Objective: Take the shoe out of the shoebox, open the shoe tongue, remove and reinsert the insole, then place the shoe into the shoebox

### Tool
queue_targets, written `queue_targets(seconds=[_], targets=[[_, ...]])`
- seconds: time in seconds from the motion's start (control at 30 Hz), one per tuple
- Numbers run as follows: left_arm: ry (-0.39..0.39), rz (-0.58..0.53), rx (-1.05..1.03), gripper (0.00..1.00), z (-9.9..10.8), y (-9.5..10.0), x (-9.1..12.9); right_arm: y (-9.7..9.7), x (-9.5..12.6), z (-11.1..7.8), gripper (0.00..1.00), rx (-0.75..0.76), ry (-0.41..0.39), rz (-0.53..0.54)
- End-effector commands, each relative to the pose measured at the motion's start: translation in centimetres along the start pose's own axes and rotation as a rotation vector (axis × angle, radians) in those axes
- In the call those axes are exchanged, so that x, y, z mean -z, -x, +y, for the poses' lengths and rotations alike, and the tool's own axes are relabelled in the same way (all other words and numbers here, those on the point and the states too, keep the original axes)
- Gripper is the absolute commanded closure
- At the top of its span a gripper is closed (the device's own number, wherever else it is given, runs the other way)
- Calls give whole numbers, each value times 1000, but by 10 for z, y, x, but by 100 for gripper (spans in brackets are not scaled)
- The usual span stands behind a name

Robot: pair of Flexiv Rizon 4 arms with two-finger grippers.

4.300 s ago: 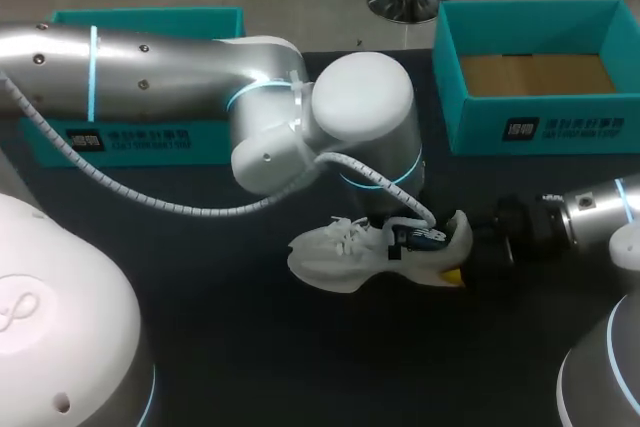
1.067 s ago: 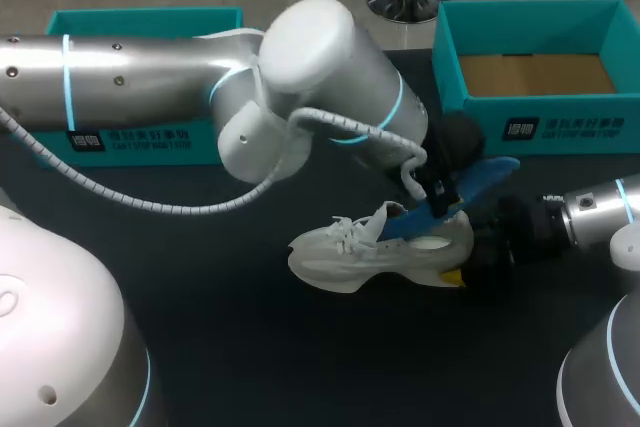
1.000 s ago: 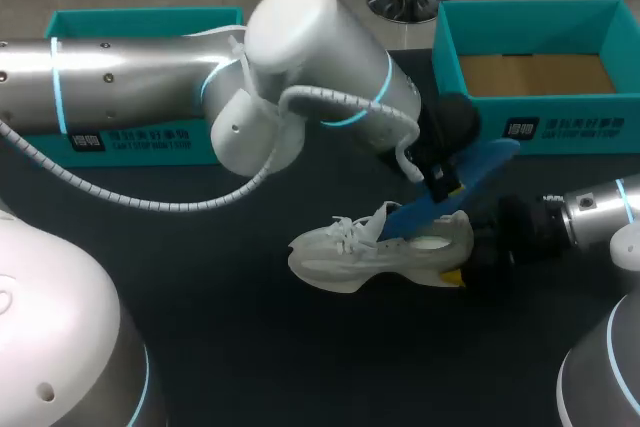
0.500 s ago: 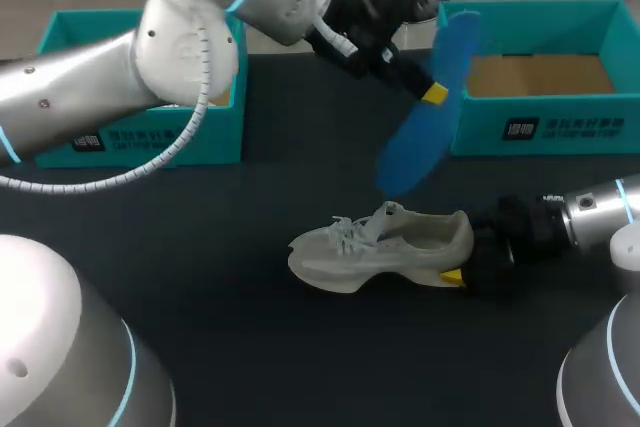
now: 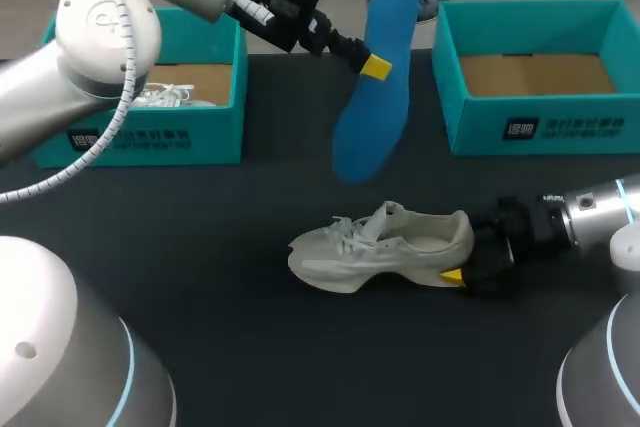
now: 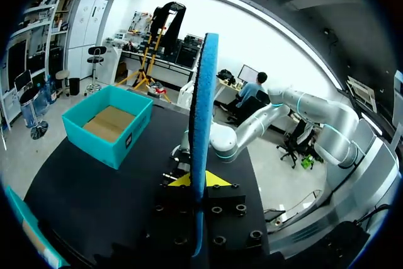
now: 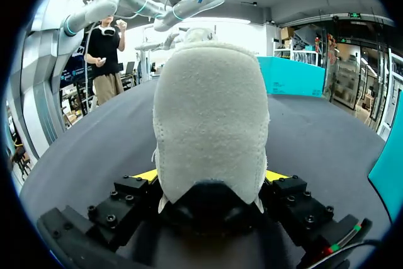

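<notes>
Boxes: two, both teal, at the far side of the desk: the left box and the right box, well apart.
Shoes: two, both white. The shoe stands on its sole on the desk between the boxes and nearer the robot. The second shoe lies inside the left box with only its laces and upper showing.
Insoles: one, blue. The insole is held up in the air, roughly upright, over the gap between the two boxes. It is beyond the shoe and clear of it.
Right box: brown cardboard floor showing.
Left hand: raised above the desk, its fingers clamped on the insole partway along it. In the left wrist view the insole runs edge-on straight out from between the fingers.
Right hand: low at the desk, clamped on the shoe's heel. The right wrist view shows a yellow tip on either side of the heel.
Shoe's lie: toe towards the robot's left, heel in the right hand, tongue standing up at the opening.
</notes>
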State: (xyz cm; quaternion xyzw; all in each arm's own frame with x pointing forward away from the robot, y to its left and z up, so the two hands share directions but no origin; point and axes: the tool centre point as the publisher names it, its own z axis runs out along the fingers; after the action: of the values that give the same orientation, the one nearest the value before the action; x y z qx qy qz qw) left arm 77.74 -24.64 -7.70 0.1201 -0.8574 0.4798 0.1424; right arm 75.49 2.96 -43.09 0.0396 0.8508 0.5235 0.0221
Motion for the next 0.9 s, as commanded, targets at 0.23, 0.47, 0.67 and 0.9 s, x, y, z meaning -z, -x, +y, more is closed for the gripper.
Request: queue_targets(seconds=[0.23, 0.47, 0.67, 0.9], targets=[[-13, 181, 100, 100, -1, 13, 29, 1, -3, -1, 100, 0, -3, 0], [-38, 301, 190, 100, -5, 32, 64, 1, -3, -1, 100, 0, -3, 0], [-79, 321, 254, 100, -2, 48, 84, 1, -3, -1, 100, 0, -3, 0], [-110, 290, 345, 100, 5, 71, 102, 1, -3, -1, 100, 0, -3, 0]])
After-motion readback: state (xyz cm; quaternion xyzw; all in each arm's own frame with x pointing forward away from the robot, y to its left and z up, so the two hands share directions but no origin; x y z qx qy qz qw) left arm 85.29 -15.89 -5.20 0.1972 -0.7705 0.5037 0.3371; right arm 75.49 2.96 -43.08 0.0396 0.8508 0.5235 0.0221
